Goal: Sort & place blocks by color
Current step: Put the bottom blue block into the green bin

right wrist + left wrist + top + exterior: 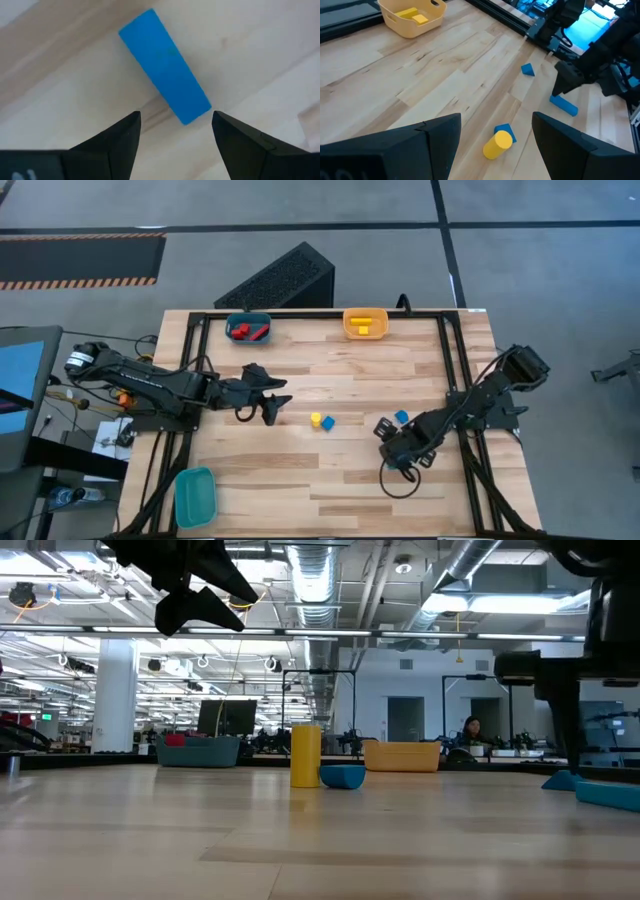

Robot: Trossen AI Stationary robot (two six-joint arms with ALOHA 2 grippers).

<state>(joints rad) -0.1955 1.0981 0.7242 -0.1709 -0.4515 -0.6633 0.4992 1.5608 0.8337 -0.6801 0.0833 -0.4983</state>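
Note:
A blue bar block (165, 67) lies flat on the wooden table. My right gripper (175, 131) hangs open just above it, pointing down, one end of the bar near the gap between its fingers. A blue wedge block (401, 417) lies close by, toward the far edge. At mid-table a yellow cylinder block (316, 419) stands against a small blue block (328, 423). My left gripper (268, 408) hovers open above the table, left of that pair, and touches nothing. Red blocks (250, 331) lie in the dark-blue bin (249, 318), yellow ones (362, 328) in the yellow bin (365, 313).
A teal bin (195, 495) sits at the near left corner. The dark-blue and yellow bins stand along the far edge. A black frame rail (320, 313) borders the table. A black cable loop (400, 480) lies near my right arm. Bare wood stretches between the two arms.

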